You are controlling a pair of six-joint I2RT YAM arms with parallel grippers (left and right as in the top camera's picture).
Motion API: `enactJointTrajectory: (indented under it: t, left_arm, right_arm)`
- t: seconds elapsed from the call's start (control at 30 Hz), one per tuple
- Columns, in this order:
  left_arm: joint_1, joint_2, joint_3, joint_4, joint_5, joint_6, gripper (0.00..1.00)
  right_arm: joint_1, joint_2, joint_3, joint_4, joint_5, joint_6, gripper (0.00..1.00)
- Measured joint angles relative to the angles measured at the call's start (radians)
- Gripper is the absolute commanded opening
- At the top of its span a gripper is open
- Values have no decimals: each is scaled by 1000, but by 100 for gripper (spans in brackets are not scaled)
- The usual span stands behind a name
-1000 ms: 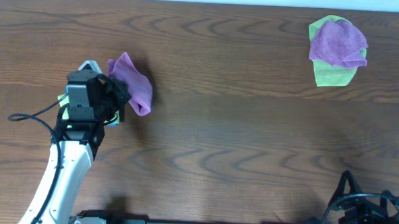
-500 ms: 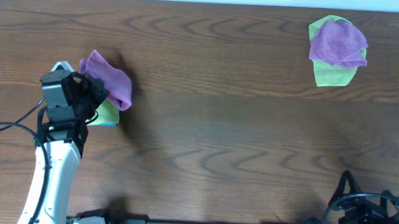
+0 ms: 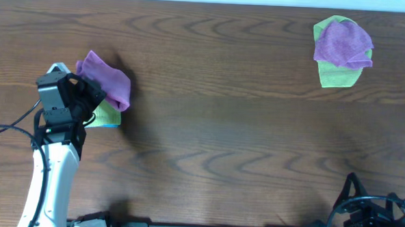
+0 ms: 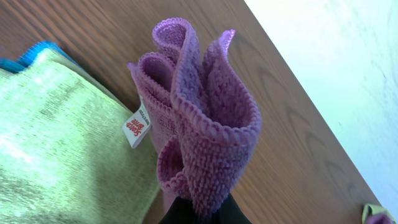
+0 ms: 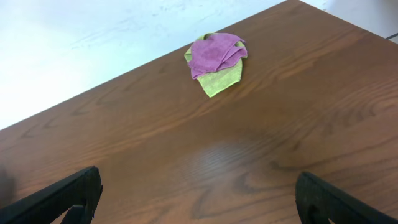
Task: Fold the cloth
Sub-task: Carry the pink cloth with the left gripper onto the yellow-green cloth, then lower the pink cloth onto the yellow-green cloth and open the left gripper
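Label: a white tag [image 4: 135, 129] is sewn to the edge of the purple cloth [image 4: 199, 124]. Its red script appears to read "Scotch-Brite", though the print is small. No other writing is legible.

Left arm: it reaches up the table's [image 3: 222, 128] left side, with the wrist bent toward the cloth. The left gripper [image 3: 87, 95] is clamped on the cloth's lower bunch. The cloth stands up from the fingers in loose upright folds, lifted off the wood. Just beside and below the gripper a green cloth [image 4: 56, 149] with a blue edge lies flat, and the hanging tag is just at its edge.

Right arm: it is tucked at the table's near right corner. The right gripper [image 5: 199, 196] is spread wide and holds nothing. Well ahead of it, near the far edge, sits a pile [image 5: 216, 53] of a purple cloth on a green one.
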Motion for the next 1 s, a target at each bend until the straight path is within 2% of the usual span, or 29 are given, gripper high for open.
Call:
enactJointTrajectory:
  t: [0.3, 0.53, 1.0]
  left_arm:
    - [60, 0, 0, -10, 9, 14, 6]
    - [68, 0, 1, -85, 11, 37, 6]
    - [88, 0, 3, -195, -75, 45, 6]
  right_arm:
    - [0, 0, 0, 0, 0, 0, 99]
    - [0, 0, 0, 0, 0, 0, 99]
    - [0, 0, 0, 0, 0, 0, 99]
